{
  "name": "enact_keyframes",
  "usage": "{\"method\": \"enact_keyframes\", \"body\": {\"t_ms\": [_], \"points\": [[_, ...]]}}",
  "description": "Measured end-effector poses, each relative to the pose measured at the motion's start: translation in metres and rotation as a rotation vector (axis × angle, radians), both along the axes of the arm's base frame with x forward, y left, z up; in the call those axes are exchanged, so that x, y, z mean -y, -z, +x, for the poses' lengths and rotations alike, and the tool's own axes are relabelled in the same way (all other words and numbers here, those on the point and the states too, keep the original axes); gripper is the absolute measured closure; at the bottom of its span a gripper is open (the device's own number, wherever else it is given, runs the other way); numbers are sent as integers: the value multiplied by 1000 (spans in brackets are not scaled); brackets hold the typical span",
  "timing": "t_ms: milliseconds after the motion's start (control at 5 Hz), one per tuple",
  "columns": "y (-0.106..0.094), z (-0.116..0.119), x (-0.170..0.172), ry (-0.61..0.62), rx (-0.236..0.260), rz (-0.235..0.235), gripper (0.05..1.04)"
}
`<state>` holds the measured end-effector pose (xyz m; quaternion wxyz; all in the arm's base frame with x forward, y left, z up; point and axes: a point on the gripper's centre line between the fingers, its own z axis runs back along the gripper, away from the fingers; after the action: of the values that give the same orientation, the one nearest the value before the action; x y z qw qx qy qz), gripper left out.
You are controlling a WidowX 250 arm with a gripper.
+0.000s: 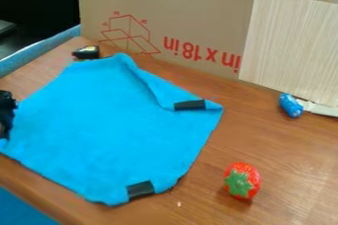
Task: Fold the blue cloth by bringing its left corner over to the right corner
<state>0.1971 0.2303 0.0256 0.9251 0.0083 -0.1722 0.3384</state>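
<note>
- Blue cloth (99, 130), on the wooden table (284, 150): mostly spread flat, which I judge largely done; its upper-right edge remains folded over, perhaps left to settle.
- Black gripper (6, 114), at the cloth's left edge: I cannot tell whether it is released or grasping fabric.
- Toy strawberry (241, 180): apart, right of the cloth.

Cloth (112, 130) bright blue — strawberry (241, 175) red, green-topped.
</note>
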Motion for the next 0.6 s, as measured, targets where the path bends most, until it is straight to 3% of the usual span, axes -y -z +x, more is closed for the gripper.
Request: {"method": "enact_keyframes", "body": {"t_ms": [200, 400, 600], "points": [[0, 2, 1, -3, -1, -25, 660], [-3, -1, 8, -7, -8, -82, 892], [-15, 1, 6, -25, -17, -159, 1008]]}}
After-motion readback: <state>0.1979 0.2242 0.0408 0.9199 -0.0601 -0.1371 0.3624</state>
